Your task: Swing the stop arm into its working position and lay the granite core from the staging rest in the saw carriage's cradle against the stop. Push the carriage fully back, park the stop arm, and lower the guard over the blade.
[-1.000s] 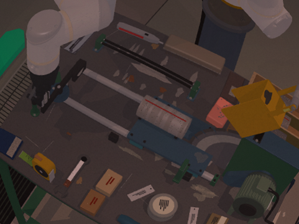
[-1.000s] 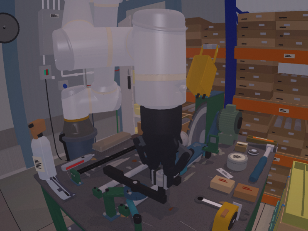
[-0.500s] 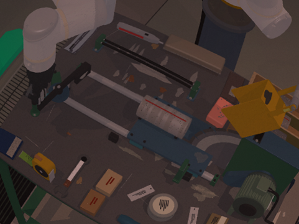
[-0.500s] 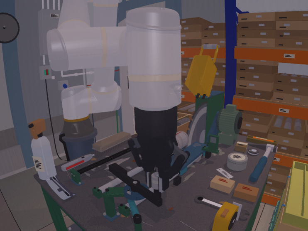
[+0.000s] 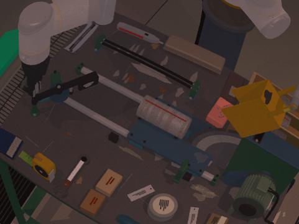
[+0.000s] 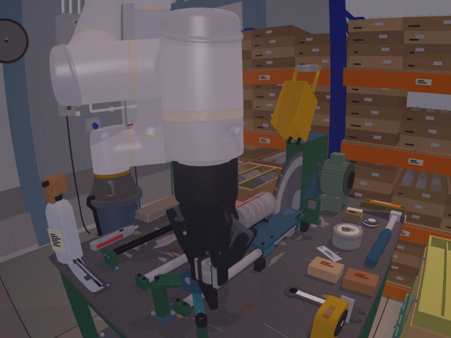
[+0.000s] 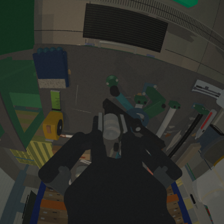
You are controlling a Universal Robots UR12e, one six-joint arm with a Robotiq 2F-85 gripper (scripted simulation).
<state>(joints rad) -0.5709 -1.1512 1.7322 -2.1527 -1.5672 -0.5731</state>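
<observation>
The black stop arm (image 5: 66, 86) pivots on a blue hub at the left end of the carriage rails, and my gripper (image 5: 34, 93) is closed on the grey knob (image 7: 111, 129) at the arm's near end (image 6: 208, 270). The arm lies diagonally across the rails. The speckled granite core (image 5: 163, 116) with a red line lies in the cradle of the blue saw carriage (image 5: 169, 142), close to the grey blade (image 5: 214, 141). The yellow guard (image 5: 259, 107) is tilted up above the blade.
The green saw housing with its motor (image 5: 253, 193) fills the right end of the bench. A spray bottle (image 6: 62, 222) stands at the back left corner. A tape measure (image 5: 43, 166), wrench (image 5: 75, 169), small boxes (image 5: 109, 182) and a tin (image 5: 162, 206) lie along the front edge.
</observation>
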